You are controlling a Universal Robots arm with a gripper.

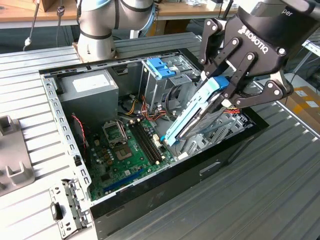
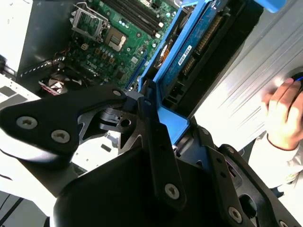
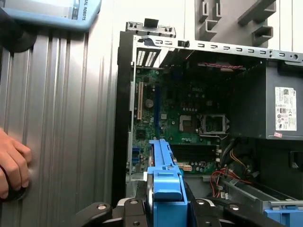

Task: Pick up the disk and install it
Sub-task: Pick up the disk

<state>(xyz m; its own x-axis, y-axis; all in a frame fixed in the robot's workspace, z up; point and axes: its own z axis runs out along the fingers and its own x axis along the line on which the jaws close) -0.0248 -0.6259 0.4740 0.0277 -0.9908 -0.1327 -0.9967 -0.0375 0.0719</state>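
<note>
In the exterior view, your claw is clamped on the blue end tab of the disk, so the pick-up is done and you are in the install step. The disk hangs tilted. Its lower end dips into the open computer case at the exterior view's right, above the metal bay there and near the upright drive cage on the far side. It is not yet seated. The arm comes in from the exterior view's right with the wrist canted, so the claw points down and toward the motherboard.

In the second wrist view, the fingers pinch the carrier's blue end from both sides. The disk runs away from the claw toward the motherboard, circuit side showing. A person's hand lies on the bench beside the case.

In the first wrist view, the disk shows edge-on, centred in the grip, with the motherboard beyond it.

By my reading, seating it calls for flattening that tilt and lining the carrier up with the bay before any push. Mind the loose cables nearby, which could snag.
</note>
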